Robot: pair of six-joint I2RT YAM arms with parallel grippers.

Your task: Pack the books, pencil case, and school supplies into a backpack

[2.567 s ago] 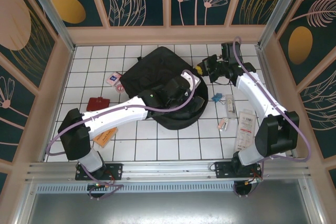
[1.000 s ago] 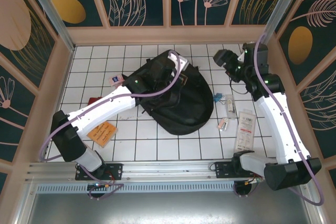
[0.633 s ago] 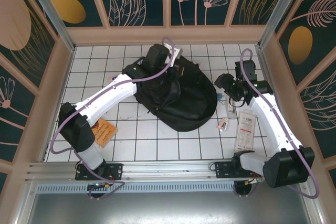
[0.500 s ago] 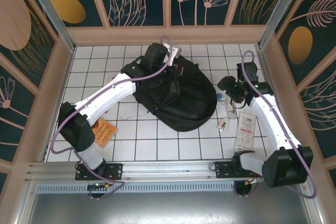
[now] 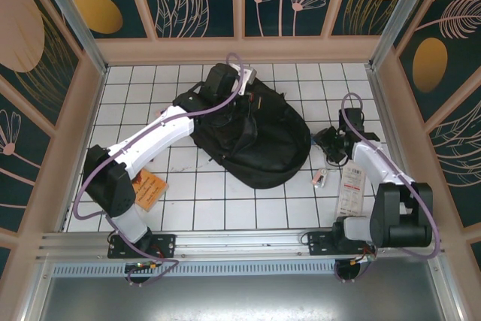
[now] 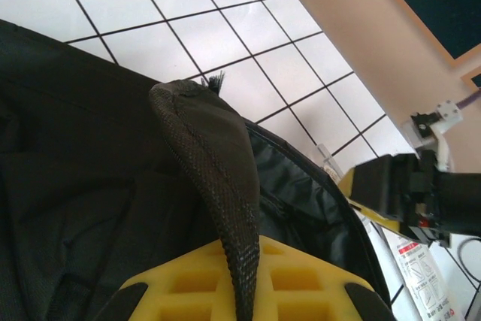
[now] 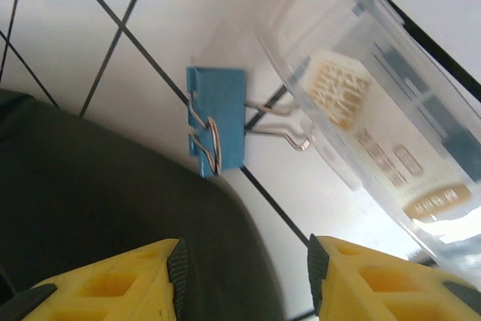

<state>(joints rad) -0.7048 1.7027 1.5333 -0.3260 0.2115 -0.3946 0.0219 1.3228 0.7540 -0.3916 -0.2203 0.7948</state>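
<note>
**Bag held up by its strap, other arm down over a clip**

- Backpack (image 5: pixel 255 144): black, slumped across the middle of the tiled table (image 5: pixel 135 88), top end toward the far wall. Not yet visibly loaded, as far as I can judge.
- Left gripper (image 6: pixel 240 280): clamped tight on a woven strap (image 6: pixel 214 155) at the bag's top. My guess is that it lifts the fabric so the mouth stays reachable and the bag does not slide.
- Orange booklet (image 5: pixel 149 188): flat on the tiles near the left arm's base, well apart from the bag and untouched.
- Clear case (image 7: pixel 376 118): printed label, lying just right of the bag, one end touching the clip's wire handles.
- Right gripper (image 7: pixel 244 268): low at the bag's right edge, jaws apart with nothing between them.
- Blue binder clip (image 7: pixel 219 119): on the tile just beside the bag's edge, ahead of the right fingers and probably the next pick. It sits close to the fabric, so a snag is possible
</note>
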